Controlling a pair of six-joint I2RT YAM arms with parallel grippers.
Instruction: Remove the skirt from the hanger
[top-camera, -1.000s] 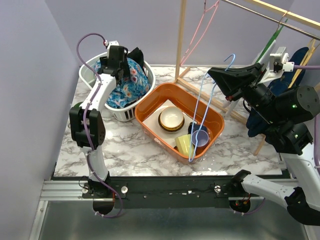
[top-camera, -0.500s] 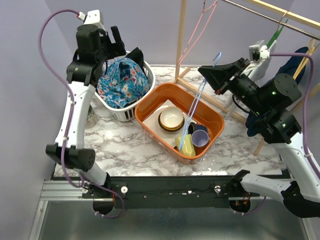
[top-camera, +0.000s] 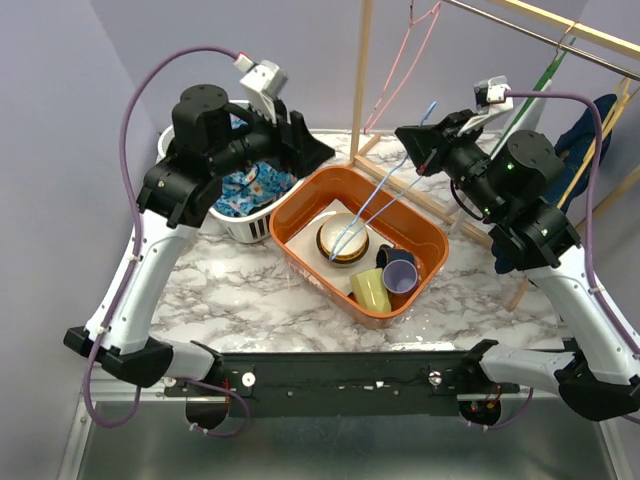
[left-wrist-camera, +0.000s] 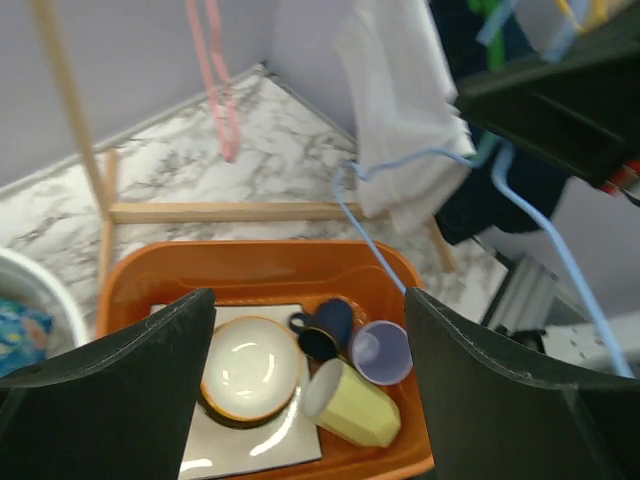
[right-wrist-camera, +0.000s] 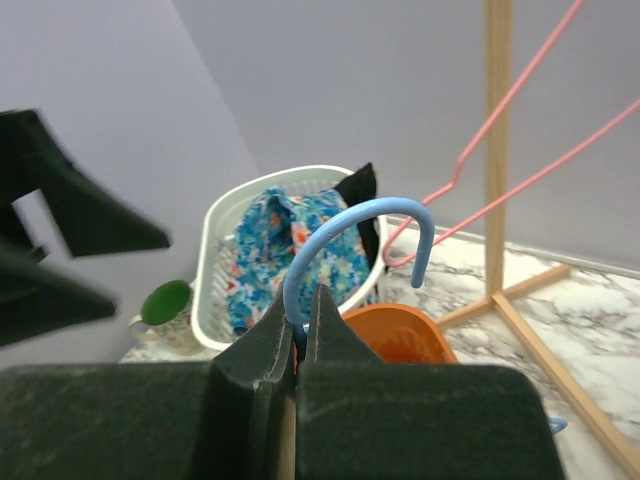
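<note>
Under the orange tub (top-camera: 312, 190) lies the marbled worktop (top-camera: 250, 290), and the tub sits near its middle. Behind the tub stands a wooden rack (top-camera: 360, 70), with a pink hanger (top-camera: 395, 70) hung high on it. To the tub's left in the top view, just beside its rim, is a white laundry basket (top-camera: 240, 225). The skirt (top-camera: 240, 187), blue with a flower print, lies bunched inside that basket and is off any hanger. The left arm arches over the basket, and the left end effector (top-camera: 305, 148) hovers above the tub's back left corner. Its fingers are spread wide with nothing between them; the left wrist view looks down between them into the tub. The right end effector (top-camera: 405, 135) is raised above the tub's back right side. Its fingers are pressed together on the blue hanger (top-camera: 385, 190), pinching the wire just below the hook. That hanger is bare and slants down over the tub, its low end above the bowl (top-camera: 343, 238). The bowl rests in the tub's middle, with a yellow-green cup (top-camera: 368, 290), a purple cup (top-camera: 402, 275) and a dark blue cup (top-camera: 390, 256) clustered at the tub's near right end.
</note>
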